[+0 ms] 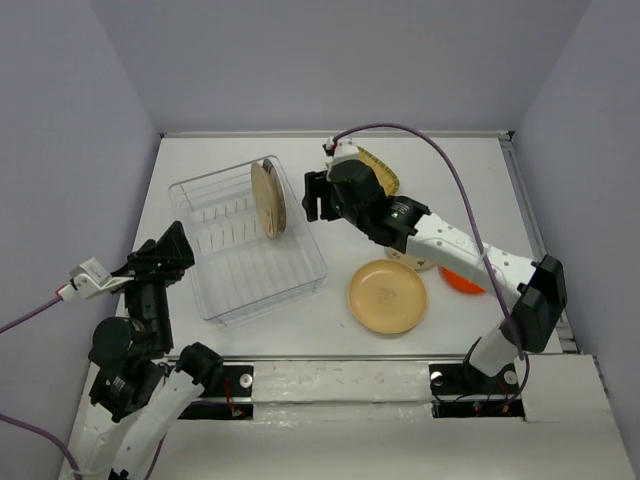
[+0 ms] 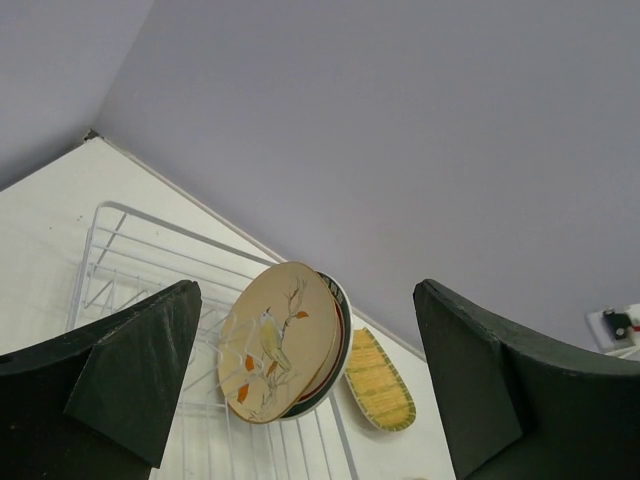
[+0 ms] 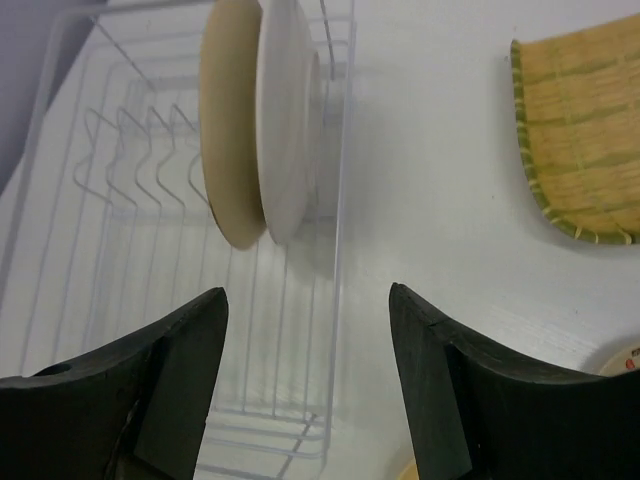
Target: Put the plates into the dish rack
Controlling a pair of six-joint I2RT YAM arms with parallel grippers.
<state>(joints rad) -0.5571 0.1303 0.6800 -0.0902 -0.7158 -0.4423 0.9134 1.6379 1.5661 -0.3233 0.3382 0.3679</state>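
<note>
The wire dish rack (image 1: 240, 275) stands left of centre. At least three plates stand upright at its far right end, among them a tan plate (image 1: 264, 199) with a bird drawing (image 2: 275, 340) and a white plate with a dark rim (image 3: 285, 120) behind it. A plain tan plate (image 1: 387, 297) lies flat on the table. A small orange-red plate (image 1: 462, 280) lies under the right arm. The yellow ribbed plate (image 1: 382, 170) lies at the back and shows in both wrist views (image 2: 380, 380) (image 3: 585, 140). My right gripper (image 1: 316, 197) is open and empty beside the rack's right edge. My left gripper (image 1: 172, 250) is open and empty at the rack's left.
A white dish with a printed mark (image 1: 420, 262) peeks out under the right arm. Grey walls close in the table (image 1: 450, 180) on three sides.
</note>
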